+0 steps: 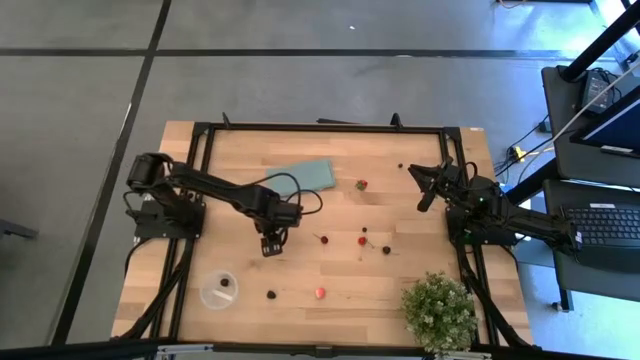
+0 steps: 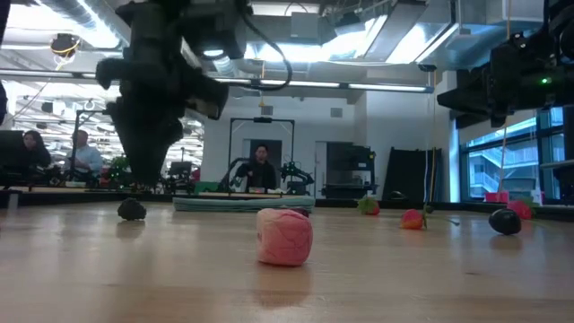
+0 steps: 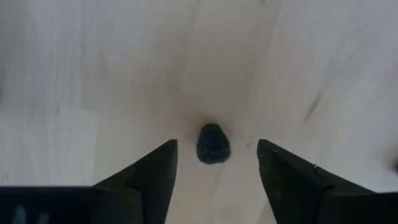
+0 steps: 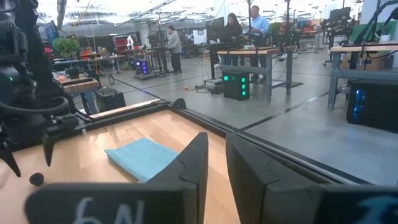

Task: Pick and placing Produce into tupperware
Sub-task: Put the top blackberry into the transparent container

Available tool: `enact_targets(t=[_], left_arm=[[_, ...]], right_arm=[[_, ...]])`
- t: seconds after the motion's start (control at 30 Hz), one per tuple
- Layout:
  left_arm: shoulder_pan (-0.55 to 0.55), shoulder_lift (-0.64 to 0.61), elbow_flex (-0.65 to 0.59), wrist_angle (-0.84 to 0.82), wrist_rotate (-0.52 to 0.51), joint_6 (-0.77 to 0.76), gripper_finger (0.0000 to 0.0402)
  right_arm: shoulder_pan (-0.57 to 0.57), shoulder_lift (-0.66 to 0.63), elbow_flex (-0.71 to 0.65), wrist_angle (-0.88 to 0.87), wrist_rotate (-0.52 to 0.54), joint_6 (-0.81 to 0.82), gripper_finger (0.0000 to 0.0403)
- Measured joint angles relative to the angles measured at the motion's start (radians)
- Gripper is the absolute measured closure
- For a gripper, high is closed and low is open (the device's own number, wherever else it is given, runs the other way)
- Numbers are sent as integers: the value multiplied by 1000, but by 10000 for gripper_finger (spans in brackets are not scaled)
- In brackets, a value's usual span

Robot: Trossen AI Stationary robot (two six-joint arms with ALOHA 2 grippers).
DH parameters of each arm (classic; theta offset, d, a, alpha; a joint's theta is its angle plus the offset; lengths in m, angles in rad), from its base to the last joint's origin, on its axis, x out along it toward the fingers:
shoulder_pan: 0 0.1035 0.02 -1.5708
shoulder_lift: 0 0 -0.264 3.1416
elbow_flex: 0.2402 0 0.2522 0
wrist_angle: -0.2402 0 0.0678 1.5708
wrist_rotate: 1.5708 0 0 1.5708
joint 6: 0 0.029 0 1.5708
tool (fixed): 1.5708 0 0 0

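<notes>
the dark berry lay on the worktop between my left jaws, which stood wide and empty above it. so small and round, it could have rolled or been crushed if i had closed off-centre, well short of the tupperware. my right jaws, narrow and holding nothing, waited at the worktop's far right edge.

Only readable marking: white handwritten "6N" on the dark body of the right arm's end effector, at 7 o'clock in its wrist view.
</notes>
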Motion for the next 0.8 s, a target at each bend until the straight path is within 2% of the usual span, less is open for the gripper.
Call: enact_targets(t=[0.43, 0.8], left_arm=[[0, 77, 0, 12, -7, 16, 190], [0, 133, 3, 11, -1, 23, 219]], right_arm=[[0, 0, 0, 0, 0, 3, 342], [0, 0, 0, -1, 0, 4, 342]])
